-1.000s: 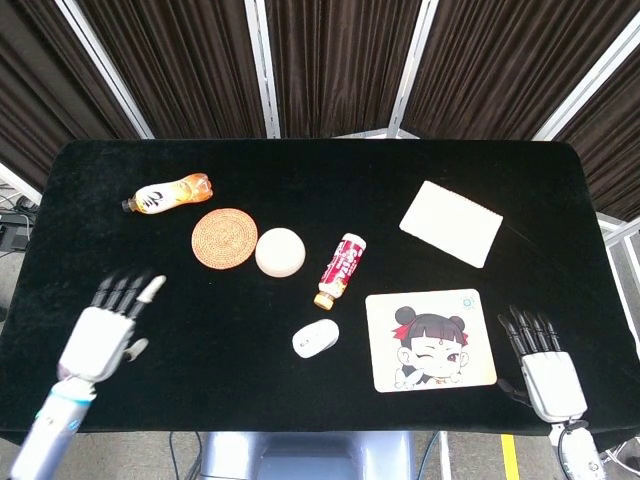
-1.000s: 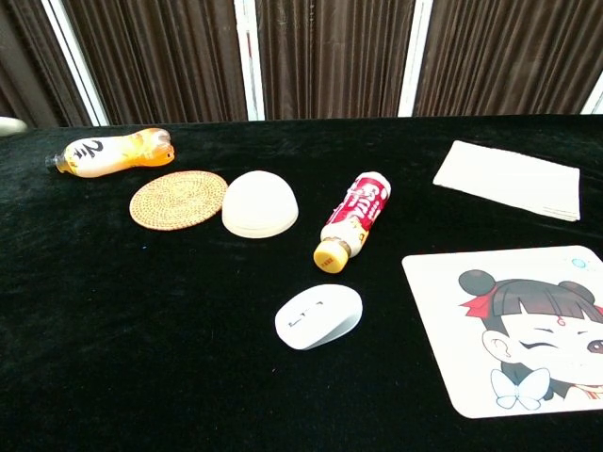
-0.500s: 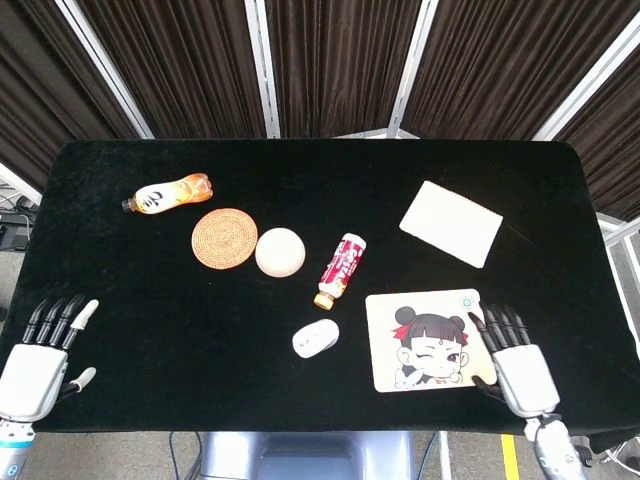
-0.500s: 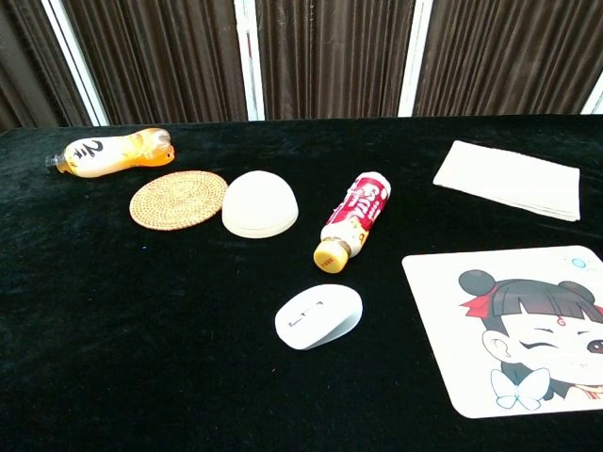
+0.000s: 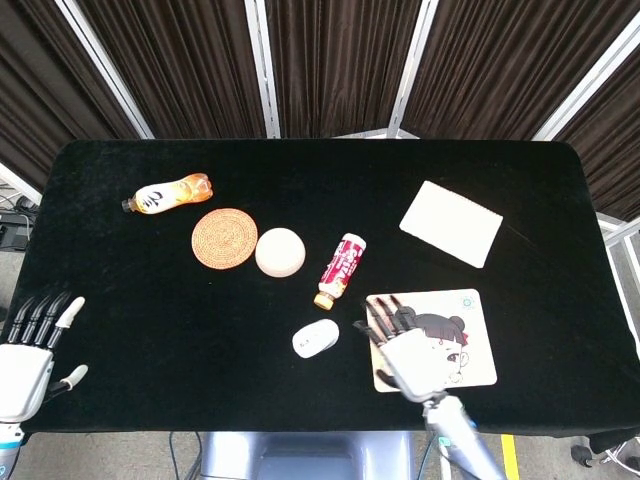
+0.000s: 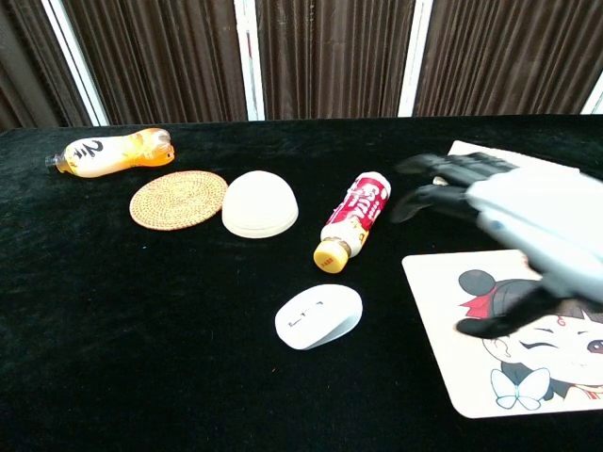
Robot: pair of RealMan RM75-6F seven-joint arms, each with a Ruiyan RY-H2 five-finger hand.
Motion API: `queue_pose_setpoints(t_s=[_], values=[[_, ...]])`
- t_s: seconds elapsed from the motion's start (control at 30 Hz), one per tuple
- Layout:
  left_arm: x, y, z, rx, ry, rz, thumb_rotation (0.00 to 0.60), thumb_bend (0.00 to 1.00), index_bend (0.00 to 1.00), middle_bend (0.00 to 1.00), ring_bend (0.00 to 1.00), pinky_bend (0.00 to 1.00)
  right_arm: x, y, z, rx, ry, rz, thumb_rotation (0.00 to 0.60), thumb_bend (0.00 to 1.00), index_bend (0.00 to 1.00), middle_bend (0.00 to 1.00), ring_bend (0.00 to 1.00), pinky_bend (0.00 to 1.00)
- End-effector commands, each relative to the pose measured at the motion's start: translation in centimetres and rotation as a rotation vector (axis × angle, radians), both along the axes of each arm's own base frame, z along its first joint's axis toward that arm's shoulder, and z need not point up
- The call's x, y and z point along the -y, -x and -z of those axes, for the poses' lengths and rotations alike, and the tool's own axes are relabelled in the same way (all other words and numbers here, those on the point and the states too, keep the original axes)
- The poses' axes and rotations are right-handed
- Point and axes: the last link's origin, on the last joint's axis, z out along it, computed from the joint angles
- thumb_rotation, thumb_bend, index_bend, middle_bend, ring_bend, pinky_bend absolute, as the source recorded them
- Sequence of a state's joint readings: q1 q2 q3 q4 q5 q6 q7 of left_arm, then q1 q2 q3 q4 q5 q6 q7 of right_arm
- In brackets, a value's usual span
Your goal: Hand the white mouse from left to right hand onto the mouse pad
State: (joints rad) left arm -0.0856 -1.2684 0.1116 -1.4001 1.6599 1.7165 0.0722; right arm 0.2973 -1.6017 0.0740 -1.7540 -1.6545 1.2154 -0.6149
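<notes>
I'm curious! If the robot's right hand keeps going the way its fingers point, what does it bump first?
Probably the red bottle. The right hand points up the table above the mouse pad, though its height is unclear.

Left hand point(image 5: 28, 358) sat at 8 o'clock of the head view, empty, fingers apart and pointing to 12. Right hand point(image 5: 405, 348) hovered at 5 o'clock, empty, fingers spread, blurred in the chest view point(image 6: 528, 231)
</notes>
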Motion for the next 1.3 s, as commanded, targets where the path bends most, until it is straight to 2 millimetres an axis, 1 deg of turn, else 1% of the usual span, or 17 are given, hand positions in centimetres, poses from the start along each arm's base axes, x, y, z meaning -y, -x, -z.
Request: queue_pose_setpoints(t_s=[0.03, 0.13, 0.23, 0.4, 0.57, 0.83, 1.07, 1.3], values=[[0.0, 0.3, -0.1, 0.005, 0.001, -0.007, 0.600, 0.09, 0.00, 0.00, 0.00, 0.00, 0.5, -2.6, 2.5, 0.003, -0.047, -0.021, 0.600, 0.05, 0.25, 0.05, 0.00, 0.00], [-0.1, 0.4, -0.2, 0.013, 0.004, -0.007, 0.600, 0.09, 0.00, 0.00, 0.00, 0.00, 0.7, -3.5, 4.2, -0.001, -0.082, -0.009, 0.600, 0.06, 0.25, 0.05, 0.00, 0.00], [-0.1, 0.5, -0.1, 0.018, 0.010, -0.006, 0.600, 0.09, 0.00, 0.00, 0.00, 0.00, 1.1, -3.9, 5.3, -0.012, -0.096, 0.004, 0.600, 0.06, 0.25, 0.05, 0.00, 0.00], [-0.3, 0.7, -0.1, 0.022, 0.018, -0.011, 0.600, 0.09, 0.00, 0.00, 0.00, 0.00, 2.0, -4.0, 6.8, -0.047, -0.104, 0.031, 0.600, 0.11, 0.25, 0.05, 0.00, 0.00], [-0.4, 0.8, 0.0, 0.019, 0.025, -0.016, 0.600, 0.09, 0.00, 0.00, 0.00, 0.00, 2.9, -4.0, 8.2, -0.087, -0.121, 0.063, 0.600, 0.12, 0.25, 0.05, 0.00, 0.00], [-0.7, 1.3, -0.2, 0.016, 0.013, -0.045, 0.600, 0.09, 0.00, 0.00, 0.00, 0.00, 3.6, -4.4, 9.3, -0.086, -0.134, 0.067, 0.600, 0.12, 0.25, 0.05, 0.00, 0.00], [-0.3, 2.1, -1.0, 0.038, -0.008, -0.091, 0.600, 0.09, 0.00, 0.00, 0.00, 0.00, 3.8, -4.3, 10.0, -0.098, -0.154, 0.057, 0.600, 0.12, 0.25, 0.05, 0.00, 0.00], [-0.2, 2.3, -1.2, 0.042, -0.016, -0.100, 0.600, 0.09, 0.00, 0.00, 0.00, 0.00, 4.2, -4.3, 10.9, -0.122, -0.159, 0.067, 0.600, 0.13, 0.25, 0.05, 0.00, 0.00]])
